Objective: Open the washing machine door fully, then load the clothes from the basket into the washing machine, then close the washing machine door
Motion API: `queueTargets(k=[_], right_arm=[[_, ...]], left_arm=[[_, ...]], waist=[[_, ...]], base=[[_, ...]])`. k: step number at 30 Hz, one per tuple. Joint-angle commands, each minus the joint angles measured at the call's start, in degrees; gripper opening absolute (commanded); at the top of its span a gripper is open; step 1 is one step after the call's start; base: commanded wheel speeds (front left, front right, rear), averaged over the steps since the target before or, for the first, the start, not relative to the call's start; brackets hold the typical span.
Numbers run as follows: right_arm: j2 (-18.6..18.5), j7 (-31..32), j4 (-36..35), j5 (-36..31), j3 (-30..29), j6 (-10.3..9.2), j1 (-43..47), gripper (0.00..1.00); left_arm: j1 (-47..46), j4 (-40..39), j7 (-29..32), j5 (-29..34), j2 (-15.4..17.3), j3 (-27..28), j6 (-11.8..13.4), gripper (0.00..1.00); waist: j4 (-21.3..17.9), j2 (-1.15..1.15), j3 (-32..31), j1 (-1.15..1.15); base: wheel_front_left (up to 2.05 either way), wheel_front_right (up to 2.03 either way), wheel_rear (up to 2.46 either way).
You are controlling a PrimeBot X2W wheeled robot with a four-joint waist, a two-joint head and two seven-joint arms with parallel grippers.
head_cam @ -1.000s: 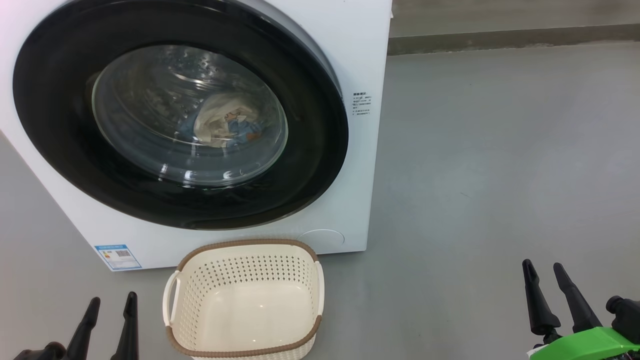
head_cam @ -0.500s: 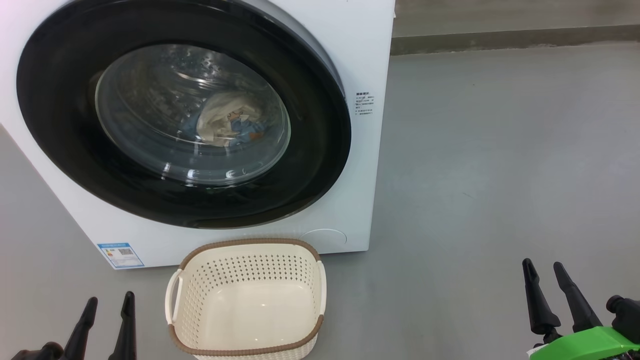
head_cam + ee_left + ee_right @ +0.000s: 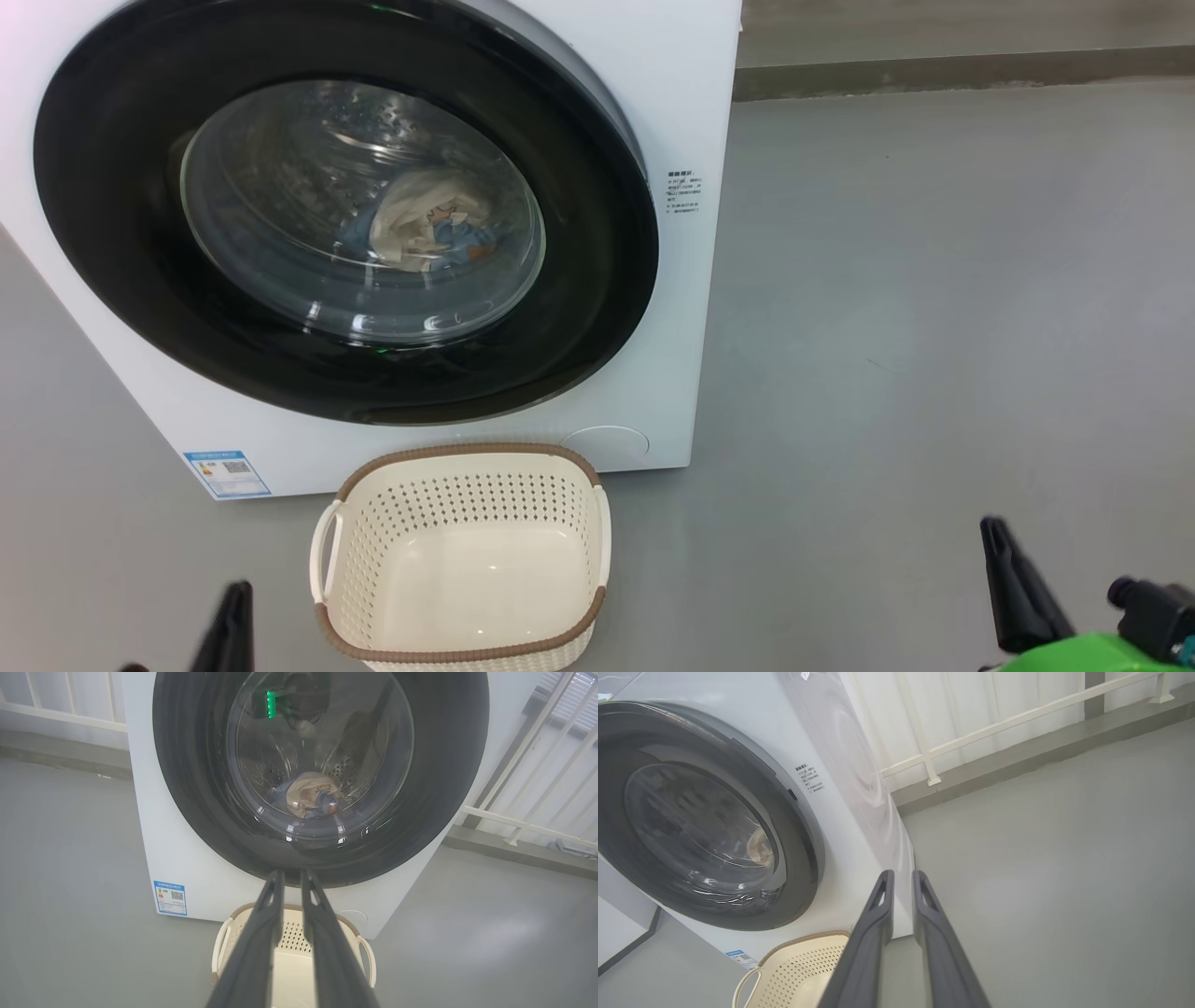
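The washing machine (image 3: pixel 695 103) stands in front of me with the washing machine door (image 3: pixel 112 187) closed flat against its front. Through the glass I see the clothes (image 3: pixel 425 229), a cream piece over blue printed cloth, lying in the drum. The basket (image 3: pixel 467 453) sits on the floor below the door with nothing in it. My left gripper (image 3: pixel 292 873) hangs low to the left of the basket, fingers drawn close together and holding nothing. My right gripper (image 3: pixel 901 873) is low at the right over bare floor, its fingers also close together and holding nothing.
Grey floor (image 3: pixel 934 280) stretches to the right of the machine. A low kerb (image 3: pixel 962 70) and a white railing (image 3: pixel 994 723) run along the back. A small blue label (image 3: pixel 227 473) is on the machine's lower left front.
Both grippers have drawn their fingers together and sunk lower in the head view. The picture has shifted slightly; door, clothes and basket stay put.
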Motion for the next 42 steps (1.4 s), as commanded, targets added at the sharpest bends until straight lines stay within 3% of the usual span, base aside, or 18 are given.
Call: queueTargets(k=[1, 7, 12, 42], right_arm=[[-0.15, 0.15, -0.31, 0.41, -0.13, 0.0, -0.23, 0.0], [0.19, 1.18, -0.54, 3.19, -0.61, 0.0, -0.57, 0.0], [0.48, 2.02, -0.62, 5.5, -1.01, 0.0, -0.94, 0.0], [2.21, 7.11, -1.32, 19.21, -3.47, 0.0, -3.03, 0.0]], left_arm=[[-0.27, -0.26, 0.16, -0.42, 0.22, 0.2, 0.0, 0.0], [-0.55, -0.55, 1.2, -3.29, -0.36, 0.81, 0.0, 0.0], [-0.85, -0.7, 2.03, -5.68, -0.84, 1.28, 0.0, 0.0], [-2.6, -1.78, 7.08, -19.91, -3.71, 4.19, 0.01, 0.0]], waist=[[-0.01, 0.0, 0.01, 0.0], [-0.08, 0.0, -0.02, 0.13], [-0.14, 0.0, 0.17, 0.01], [-0.49, 0.0, 0.68, 0.0]], base=[[0.0, 0.0, 0.0], [0.0, 0.0, 0.0], [0.0, 0.0, 0.0], [0.0, 0.0, 0.0]])
